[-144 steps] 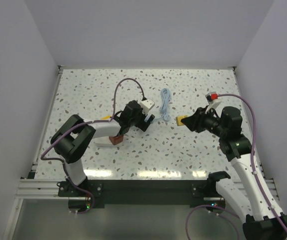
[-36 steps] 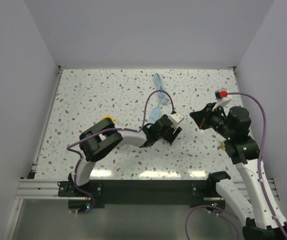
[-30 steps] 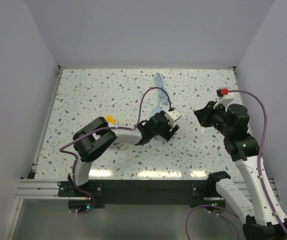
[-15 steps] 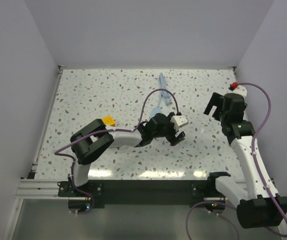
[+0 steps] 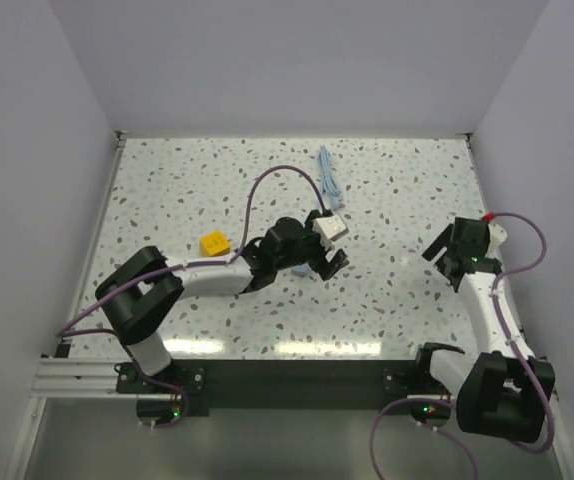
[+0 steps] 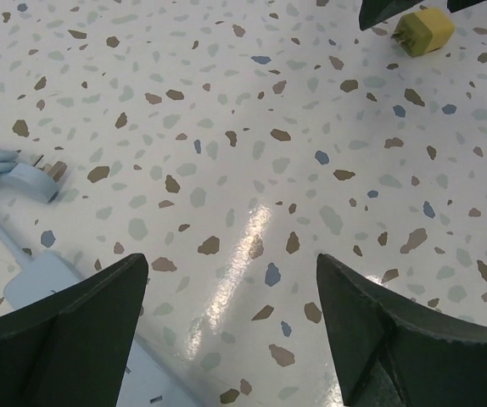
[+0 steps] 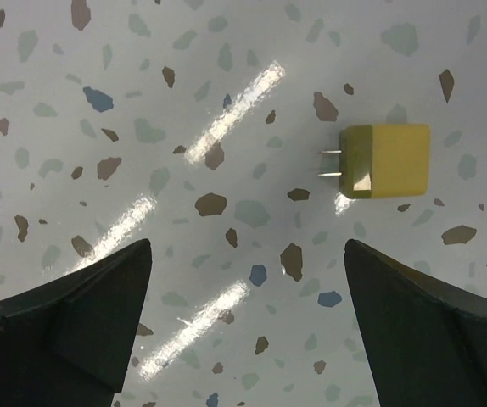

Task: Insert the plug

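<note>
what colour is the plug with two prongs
Yellow. The plug shows best in the right wrist view.

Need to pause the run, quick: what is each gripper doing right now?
Left gripper: open, holding nothing.
Right gripper: open, holding nothing.
</note>
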